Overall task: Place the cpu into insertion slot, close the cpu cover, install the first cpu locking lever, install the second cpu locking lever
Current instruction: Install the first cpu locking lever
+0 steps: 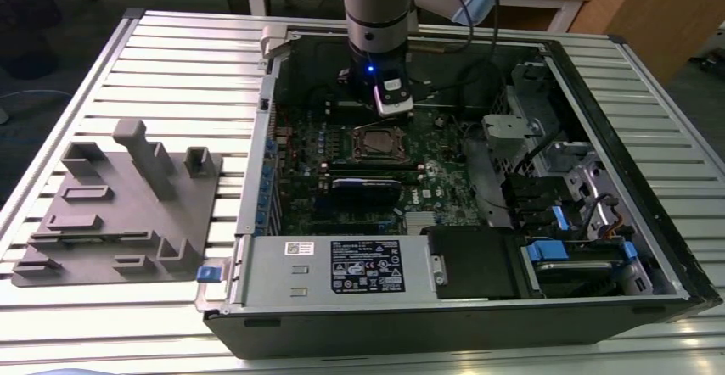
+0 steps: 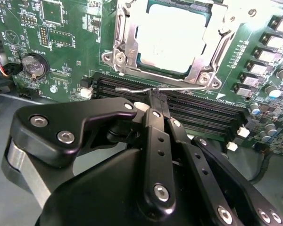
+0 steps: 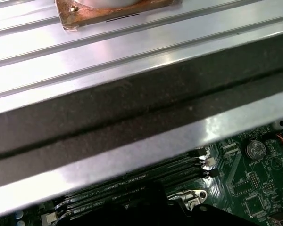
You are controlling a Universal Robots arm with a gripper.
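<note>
Black metal fingers of the hand are shut together just short of a thin silvery wire, a locking lever, about midway along its length. The lever is running along the edge of the slot that faces the memory slots. It is looking slightly raised rather than tucked under a catch, though that is only my reading. Whether this is the first or the second lever I cannot tell.

Just beyond the wire, the cpu is sitting flat in the slot. Its pale top is showing through the window of the cover, which is lying down over it. So two steps are looking done: chip seated, cover shut. The lever work is looking under way and unfinished, and I cannot tell how the other lever is standing.

Counting in the second wrist view, I am finding one cpu, one slot, one cover and one lever just beyond the hand. One coin battery is sitting on the green board, and I am counting four memory slots, without certainty.

In the exterior view, one blue-edged stick is standing on the board. One open case is lying mid-counter, and one grey tray is resting near the edge of the counter at the exterior view's left.
</note>
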